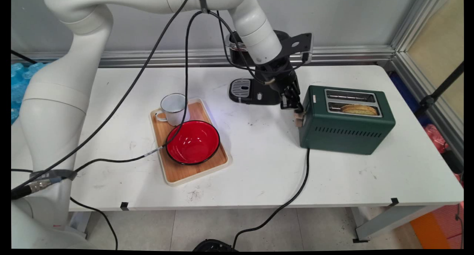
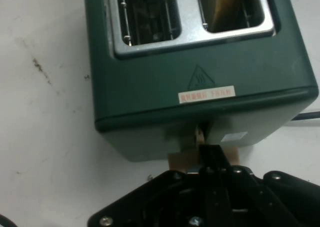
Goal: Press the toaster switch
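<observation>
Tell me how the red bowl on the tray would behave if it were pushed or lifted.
The red bowl looks rigid and glossy, so it would probably hold its shape but may be slippery to grip. It is wide and low, so it would more likely slide on the wooden tray than tip. It sits close to the white mug, so a push that way could bump it.

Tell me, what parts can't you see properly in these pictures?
- Toaster lever: in the hand view the gripper covers most of it.
- Toast: only its top edge shows above the slot of the toaster.
- Coffee machine: in the main view the arm hides its upper part.
- Tray: the red bowl and mug cover much of it.
</observation>
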